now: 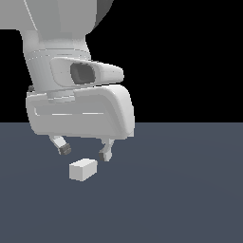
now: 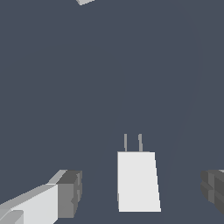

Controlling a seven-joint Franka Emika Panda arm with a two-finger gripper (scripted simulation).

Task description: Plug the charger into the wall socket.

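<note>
The charger (image 1: 83, 169) is a small off-white block lying on the dark grey floor. In the wrist view the charger (image 2: 137, 180) shows two thin prongs at one end. My gripper (image 1: 85, 152) hangs just above it, open, with one finger on each side and not touching it. In the wrist view my gripper (image 2: 142, 192) has its dark fingertips (image 2: 70, 194) spread wide, with the charger between them. A small pale corner (image 2: 85, 1) at the wrist view's edge may be the wall socket; I cannot tell. The socket does not show in the exterior view.
The dark grey floor (image 1: 180, 190) stretches flat around the charger. The arm's large white wrist body (image 1: 78, 111) fills the upper part of the exterior view's left.
</note>
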